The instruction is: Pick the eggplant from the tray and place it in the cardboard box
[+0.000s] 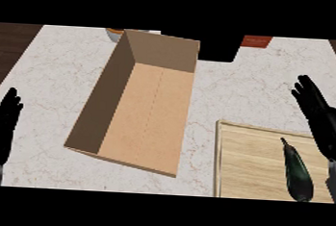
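Right black hand point(321, 120): fingers straight, holding nothing, at the right edge just beside the slim, glossy dark-green eggplant point(296, 173). Eggplant lies lengthwise on the pale wooden tray point(250, 162), near right. Open brown cardboard box point(139, 106): centre-left. Left black hand point(2, 125): open, resting far left. No legible writing.

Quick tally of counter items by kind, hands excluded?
Cardboard box: 1
Wooden tray: 1
Eggplant: 1
Black block, back edge: 1
Red-orange item, back edge: 1
Round item behind the box, mostly hidden: 1
Total: 6
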Motion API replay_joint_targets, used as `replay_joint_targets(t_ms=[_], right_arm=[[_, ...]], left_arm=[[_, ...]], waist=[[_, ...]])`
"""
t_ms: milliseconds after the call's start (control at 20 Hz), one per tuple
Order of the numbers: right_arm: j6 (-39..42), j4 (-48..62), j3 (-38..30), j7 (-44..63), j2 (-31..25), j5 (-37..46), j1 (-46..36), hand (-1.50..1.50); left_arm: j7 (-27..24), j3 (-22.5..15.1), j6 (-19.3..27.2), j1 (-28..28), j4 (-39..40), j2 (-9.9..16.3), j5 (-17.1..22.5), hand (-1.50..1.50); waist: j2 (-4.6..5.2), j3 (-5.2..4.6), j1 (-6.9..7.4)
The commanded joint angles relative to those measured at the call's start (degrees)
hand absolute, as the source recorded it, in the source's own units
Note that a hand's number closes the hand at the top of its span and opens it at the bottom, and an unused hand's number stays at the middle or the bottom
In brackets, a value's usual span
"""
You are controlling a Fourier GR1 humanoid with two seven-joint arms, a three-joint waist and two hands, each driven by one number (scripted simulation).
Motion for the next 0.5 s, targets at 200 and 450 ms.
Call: replay_joint_targets(t_ms=[200,450], right_arm=[[20.69,5.29,-6.23,3.57,-3.46,-17.75,4.33,-1.50],[22.88,5.03,6.44,-14.01,-14.86,14.12,10.24,-1.50]], left_arm=[[0.65,-0.51,0.14,0.82,-0.65,5.96,-6.88,0.00],[2.81,-3.07,0.34,-1.99,0.52,4.65,-8.29,0.00]], waist=[[0.70,-0.76,-3.28],[1.14,-0.53,-4.57]])
